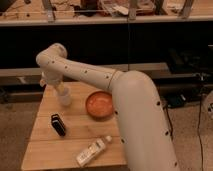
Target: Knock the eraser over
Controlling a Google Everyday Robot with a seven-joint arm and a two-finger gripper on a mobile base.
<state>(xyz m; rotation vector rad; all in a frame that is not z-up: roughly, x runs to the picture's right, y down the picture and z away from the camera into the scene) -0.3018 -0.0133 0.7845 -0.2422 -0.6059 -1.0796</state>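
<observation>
One arm (135, 105), huge, smooth cream shell dotted dark, sweeping from lower right to upper left. One surface (46, 149), pale wooden slats, lower left. One round bowl (100, 104), orange, centre. One white bottle (93, 151), lying on its side at the bottom. One end effector (54, 84), pointing down at left, right by one small white cup (64, 97); spread or pressed together, can't tell. One eraser (58, 125), black, blocky, left of centre on the slats, apart from the end effector.
</observation>
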